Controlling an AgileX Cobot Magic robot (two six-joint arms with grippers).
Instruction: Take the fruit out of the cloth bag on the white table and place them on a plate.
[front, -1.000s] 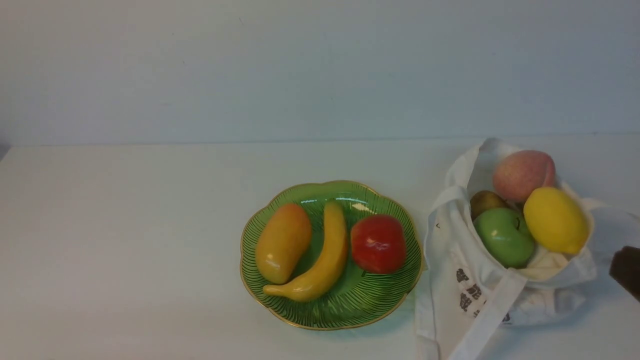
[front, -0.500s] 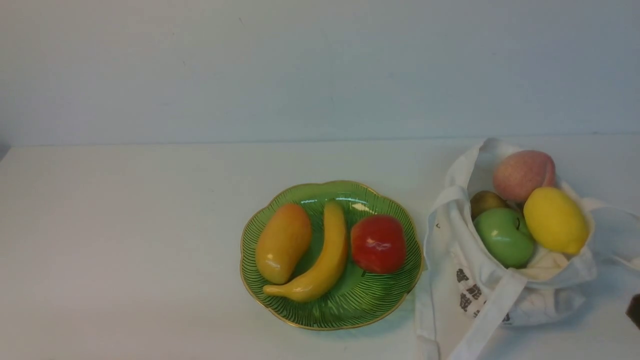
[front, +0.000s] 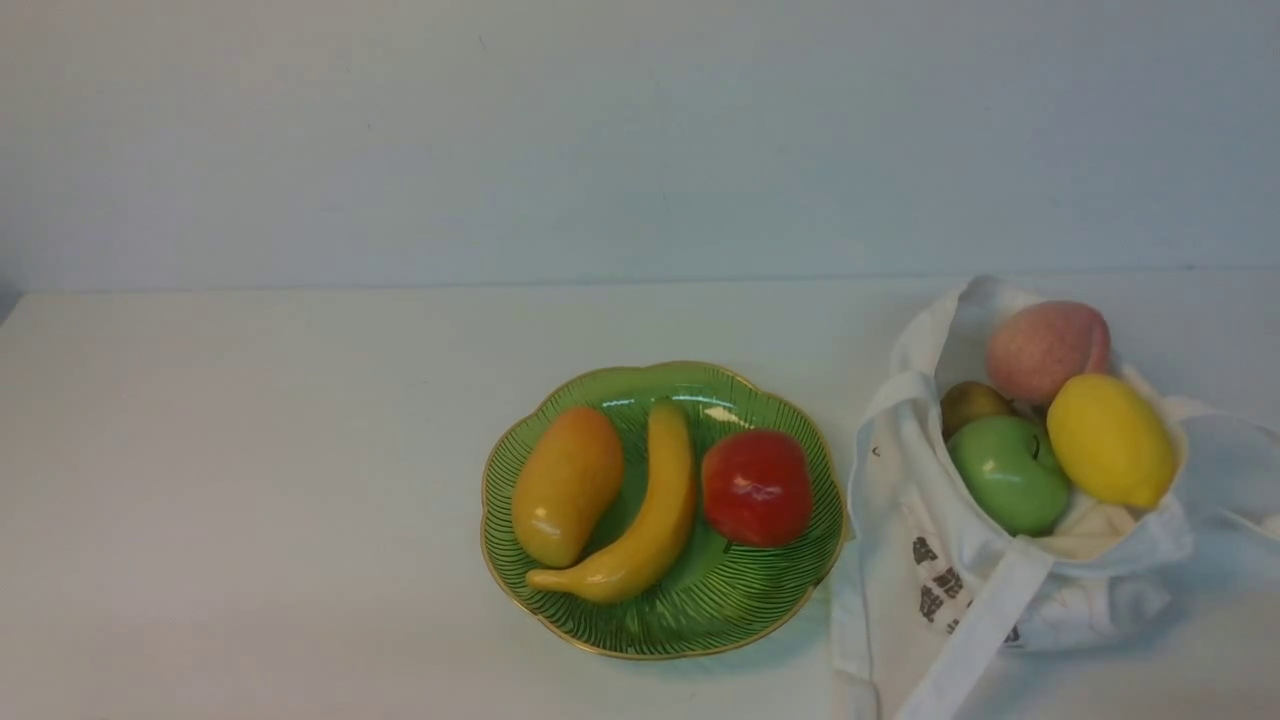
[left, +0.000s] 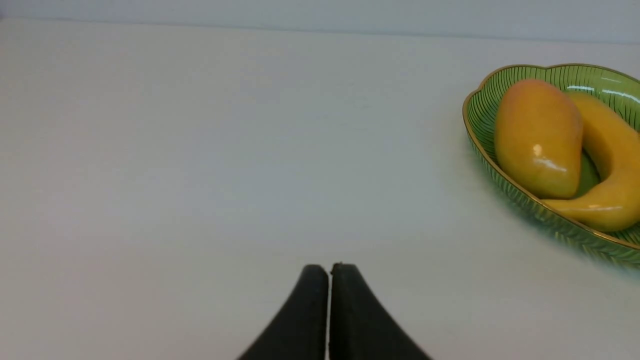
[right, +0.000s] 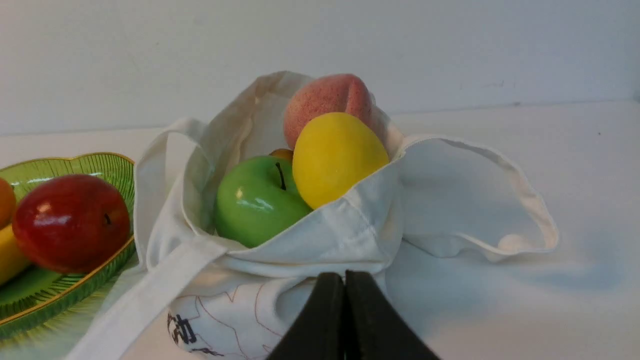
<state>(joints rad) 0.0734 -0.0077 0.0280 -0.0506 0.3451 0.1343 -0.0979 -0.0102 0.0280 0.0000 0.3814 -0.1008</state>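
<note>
The white cloth bag lies open at the right of the white table. In it are a pink peach, a yellow lemon, a green apple and a small olive-brown fruit. The green plate in the middle holds a mango, a banana and a red apple. Neither gripper shows in the front view. My right gripper is shut and empty, just in front of the bag. My left gripper is shut and empty over bare table, apart from the plate.
A pale wall stands behind the table's far edge. One bag strap trails toward the front edge; another loop lies on the table on the bag's right side.
The dark tip of my right gripper, seen at the front view's right edge, has drawn back out of that view. The fruit, bag and plate have not moved.
</note>
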